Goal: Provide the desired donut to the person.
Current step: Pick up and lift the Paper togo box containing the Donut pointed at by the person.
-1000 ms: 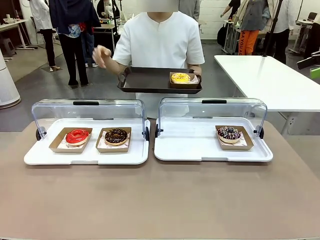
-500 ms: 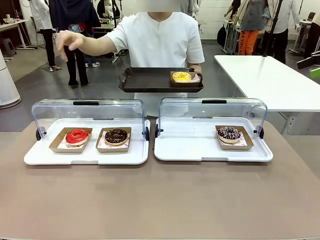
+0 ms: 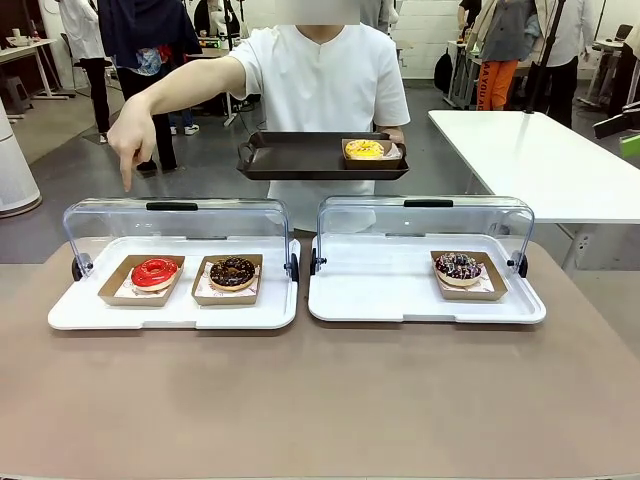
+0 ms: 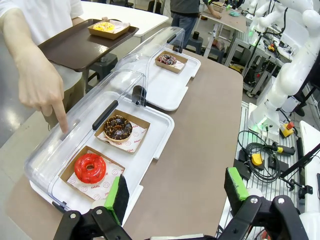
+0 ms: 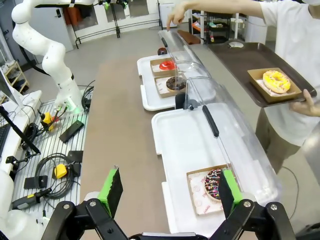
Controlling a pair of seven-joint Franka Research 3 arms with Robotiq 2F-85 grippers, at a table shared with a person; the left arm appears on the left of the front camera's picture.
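Observation:
The person [image 3: 325,90] in a white shirt stands across the table, holding a dark tray [image 3: 300,158] with a yellow donut [image 3: 364,150] on it. Their other hand [image 3: 130,140] points a finger down over the left case, above the red donut [image 3: 154,272]. Beside it lies a chocolate donut [image 3: 232,271]; a sprinkled donut [image 3: 459,266] sits in the right case. My left gripper [image 4: 175,192] is open above the table edge, high up and well off to the left. My right gripper [image 5: 167,192] is open, high up and off to the right of the sprinkled donut [image 5: 214,183].
Two white display cases [image 3: 175,300] [image 3: 420,295] with raised clear lids [image 3: 178,220] stand side by side on the brown table [image 3: 320,400]. A white table [image 3: 540,160] stands at the back right. Other people stand farther off. Cables lie on a rack [image 5: 50,165] beside the table.
The person's free hand has swung out to the left and come down, its finger now pointing at the left case over the red donut. The tray has stayed put.

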